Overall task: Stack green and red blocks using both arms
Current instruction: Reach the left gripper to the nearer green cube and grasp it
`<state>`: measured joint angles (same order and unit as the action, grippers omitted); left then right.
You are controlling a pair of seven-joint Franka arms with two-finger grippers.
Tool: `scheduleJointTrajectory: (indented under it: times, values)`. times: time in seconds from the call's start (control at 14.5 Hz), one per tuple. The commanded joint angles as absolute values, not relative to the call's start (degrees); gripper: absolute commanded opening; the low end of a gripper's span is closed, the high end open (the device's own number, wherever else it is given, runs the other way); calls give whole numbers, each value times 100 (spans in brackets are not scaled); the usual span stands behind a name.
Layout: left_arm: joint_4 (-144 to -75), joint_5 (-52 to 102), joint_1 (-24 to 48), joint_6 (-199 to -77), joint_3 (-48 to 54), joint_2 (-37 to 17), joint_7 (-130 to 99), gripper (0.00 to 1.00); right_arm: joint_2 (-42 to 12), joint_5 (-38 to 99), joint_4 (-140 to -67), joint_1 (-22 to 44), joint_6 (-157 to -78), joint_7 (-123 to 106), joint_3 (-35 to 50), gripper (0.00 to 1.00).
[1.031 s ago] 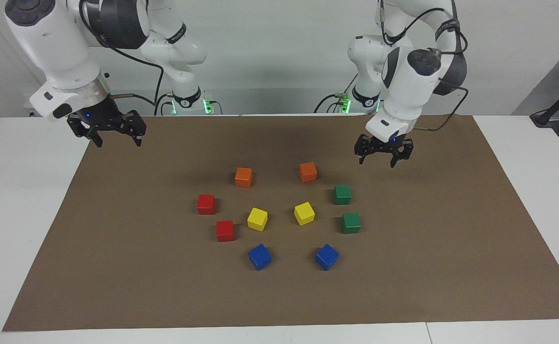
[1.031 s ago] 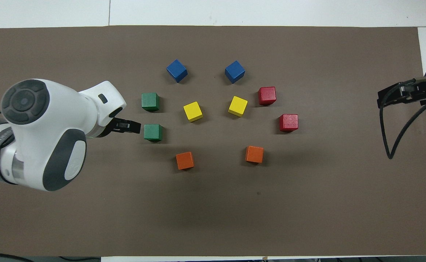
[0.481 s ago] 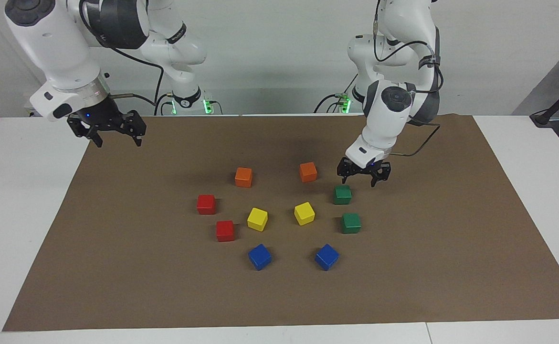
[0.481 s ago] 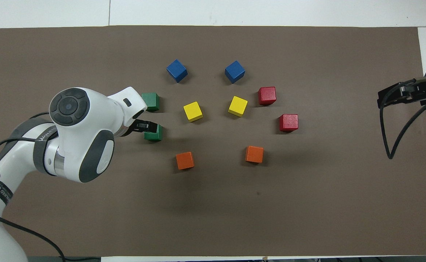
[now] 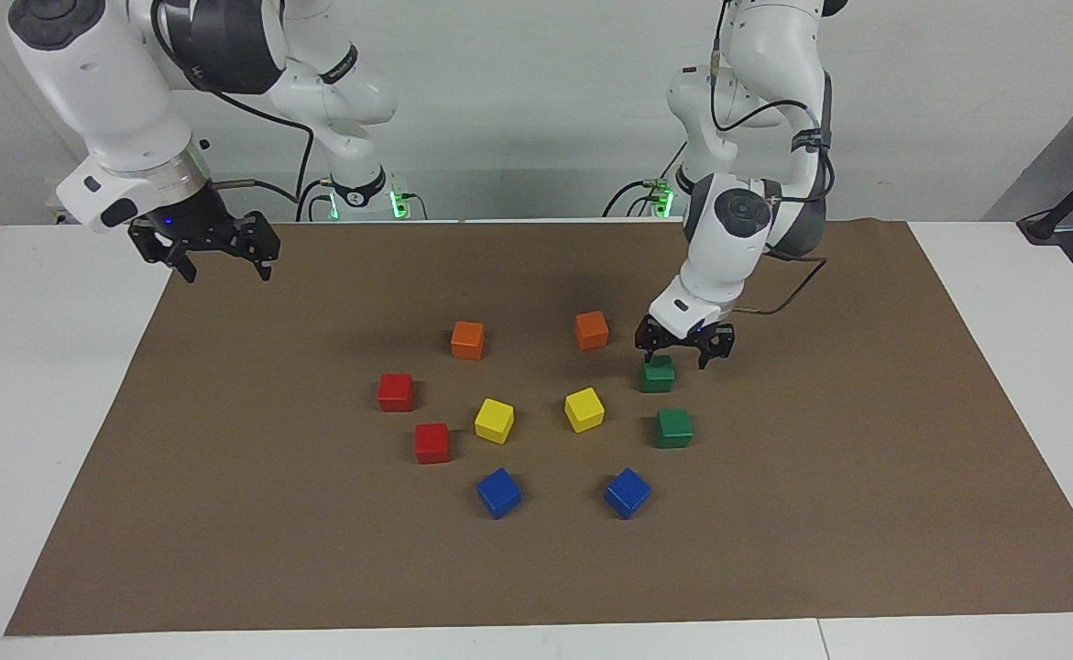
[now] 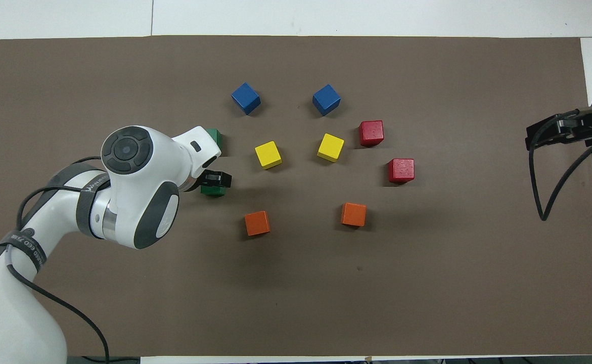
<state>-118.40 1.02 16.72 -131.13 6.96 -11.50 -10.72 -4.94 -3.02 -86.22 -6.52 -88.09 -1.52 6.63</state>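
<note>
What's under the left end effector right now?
The left end effector, jaws open, hangs just over the green block nearer the robots. Overhead, the arm hides most of that block's top, and part of the other green block.

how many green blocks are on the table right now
2. One green block sits under the open left gripper, beside an orange block. The other green block lies farther from the robots.

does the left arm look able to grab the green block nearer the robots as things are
Probably yes. The left gripper hangs open just above the nearer green block, and nothing touches it: the orange block and the other green block sit about a block's width away.
</note>
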Motion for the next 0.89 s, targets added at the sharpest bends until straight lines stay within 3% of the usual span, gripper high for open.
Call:
scheduleJointTrajectory:
  times: [0.0, 0.41, 0.48, 0.55, 0.62, 0.69, 0.76, 0.83]
  values:
    - [-11848, 123, 1837, -13341, 598, -1353, -1169, 100, -325, -299, -8833, -773, -8930, -334, 712, 100]
    - [-11848, 97, 1898, -13614, 589, -1556, -1239, 100, -325, -299, -8833, -773, -8930, -325, 712, 100]
    - [-11848, 79, 1898, -13623, 589, -1573, -1239, 95, -325, -299, -8833, -773, -8930, -325, 712, 100]
    - [-11839, 53, 1898, -13623, 580, -1582, -1239, 84, -325, -299, -8833, -773, -8930, -325, 712, 100]
    - [-11848, -8, 1898, -13614, 580, -1582, -1239, 57, -325, -299, -8833, -773, -8930, -325, 712, 100]
    - [-11848, -148, 1898, -13606, 580, -1582, -1231, 13, -325, -299, -8833, -773, -8930, -325, 712, 100]
    - [-11848, -263, 1855, -13588, 580, -1582, -1204, 0, -325, -299, -8833, -773, -8930, -325, 712, 100]
    - [-11839, -325, 1828, -13570, 580, -1582, -1204, 0, -325, -299, -8833, -773, -8930, -325, 712, 100]
